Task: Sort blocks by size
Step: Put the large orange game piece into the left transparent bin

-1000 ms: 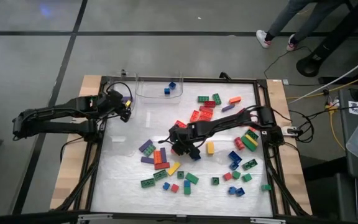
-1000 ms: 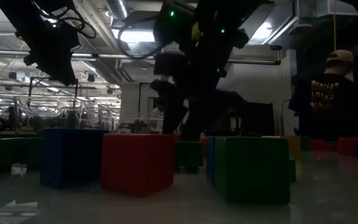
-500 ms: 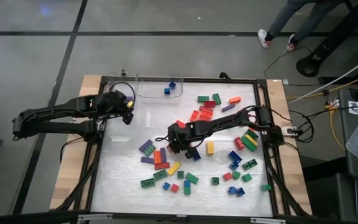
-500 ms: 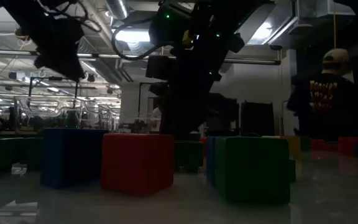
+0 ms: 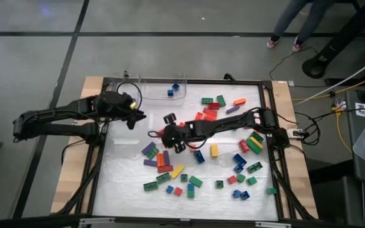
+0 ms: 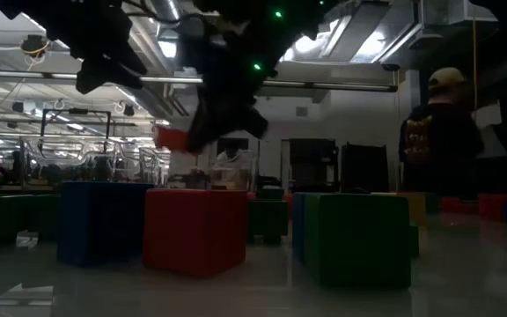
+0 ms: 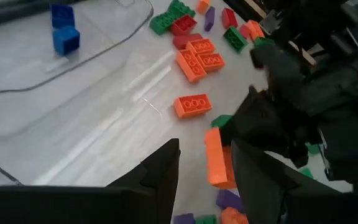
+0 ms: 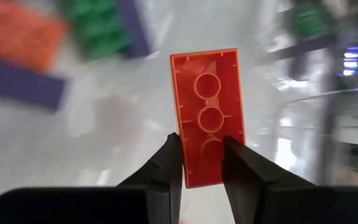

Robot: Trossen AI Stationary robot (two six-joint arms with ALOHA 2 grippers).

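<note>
- Long red-orange rectangular studded plastic brick (image 8: 207, 117) clamped between right gripper (image 8: 201, 163) fingers, lifted off table, hollow underside facing wrist camera; near table centre in high view.
- Clear plastic tray (image 5: 146, 95) at 12 o'clock on white table (image 5: 119, 183) holds only two small blue square bricks (image 5: 172, 89).
- Loose pile of mixed coloured studded bricks (image 5: 215, 166) spread from centre to 4 o'clock, unsorted.
- Left gripper (image 7: 205, 165) hovers near 10 o'clock, fingers slightly apart, nothing held.
- Judgement: sorting barely started, dozens left.
</note>
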